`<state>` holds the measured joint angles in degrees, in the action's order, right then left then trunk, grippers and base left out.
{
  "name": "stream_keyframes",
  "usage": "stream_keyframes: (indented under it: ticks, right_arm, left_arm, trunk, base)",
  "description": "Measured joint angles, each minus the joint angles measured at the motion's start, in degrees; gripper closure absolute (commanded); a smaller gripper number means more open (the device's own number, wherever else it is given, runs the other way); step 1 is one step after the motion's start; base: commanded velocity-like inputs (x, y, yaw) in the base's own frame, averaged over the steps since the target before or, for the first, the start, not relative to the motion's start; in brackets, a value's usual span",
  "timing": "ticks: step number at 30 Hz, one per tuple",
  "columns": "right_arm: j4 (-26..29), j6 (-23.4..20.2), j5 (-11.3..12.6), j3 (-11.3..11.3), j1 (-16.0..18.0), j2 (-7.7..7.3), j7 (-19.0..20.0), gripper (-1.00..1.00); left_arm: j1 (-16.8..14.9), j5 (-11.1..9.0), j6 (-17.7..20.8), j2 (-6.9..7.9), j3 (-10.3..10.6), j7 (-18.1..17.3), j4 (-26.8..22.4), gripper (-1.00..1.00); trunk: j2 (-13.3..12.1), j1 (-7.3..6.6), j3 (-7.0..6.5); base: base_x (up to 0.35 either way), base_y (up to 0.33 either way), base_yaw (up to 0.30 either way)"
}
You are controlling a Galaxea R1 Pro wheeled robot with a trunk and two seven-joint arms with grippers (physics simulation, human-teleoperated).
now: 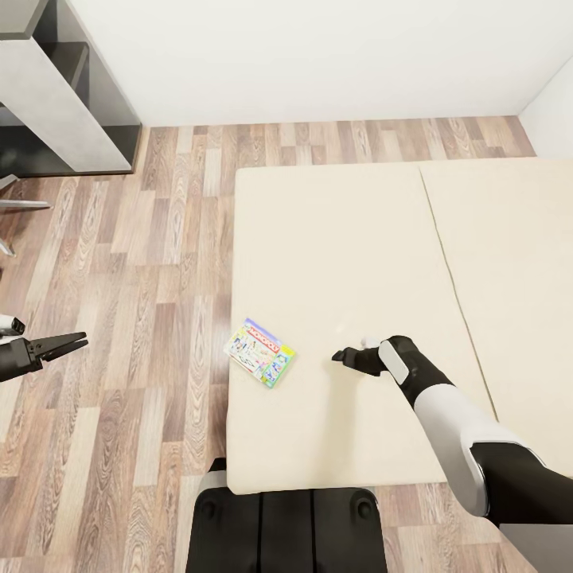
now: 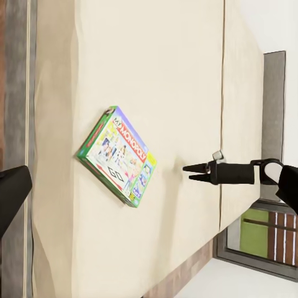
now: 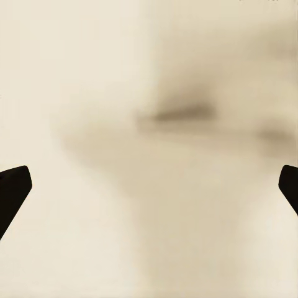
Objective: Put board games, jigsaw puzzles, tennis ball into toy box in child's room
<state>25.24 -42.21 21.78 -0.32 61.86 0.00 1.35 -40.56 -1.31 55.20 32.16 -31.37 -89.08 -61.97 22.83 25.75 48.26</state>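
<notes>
1. Board game (image 1: 260, 352): 1 flat, pale green-edged Monopoly box, lying flat on the bed (image 1: 350, 239), close to the bed's left edge and toward its near end.
2. Turned askew to the bed's edges: long axis running from far-left to near-right.
3. Right gripper (image 1: 344, 356): low over the mattress, just right of the box and clearly apart from it, fingertips pointing left toward it. Touching nothing; in the right wrist view 2 dark fingertips (image 3: 13, 189) sit at opposite edges with bare beige mattress between, so spread wide and empty.
4. Left gripper (image 1: 72, 344): out over the wood floor (image 1: 151, 318), well left of the bed, fingers pointing right toward the box. Fingers spread wide open in the left wrist view and holding nothing.
5. Nearer arm: the right. Box lies straight left of its fingertips, at about the same distance from the near end of the bed.
6. Likely step in hand: reaching for this box with the right arm. Toy box, tabletop and the other toys not visible here, so most of the task probably remains.
7. Coming move, as a judgement: a short leftward reach, with the wrist turned so the fingers close across the box's short side, not along its slanted long axis.
8. Risk: a flat box on a soft mattress gives little edge to catch, and a push from the right could slide it off the left side of the bed.
</notes>
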Motion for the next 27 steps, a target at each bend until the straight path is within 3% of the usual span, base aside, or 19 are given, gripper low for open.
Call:
stream_keyframes:
  ticks: [27]
  right_arm:
    - [0.4,0.0,0.1,0.0,0.0,0.0,1.0,-1.0]
  left_arm:
    - [0.0,0.0,0.0,0.0,0.0,0.0,0.0,-1.0]
  trunk:
    - [0.0,0.0,0.0]
  base:
    - [0.0,0.0,0.0]
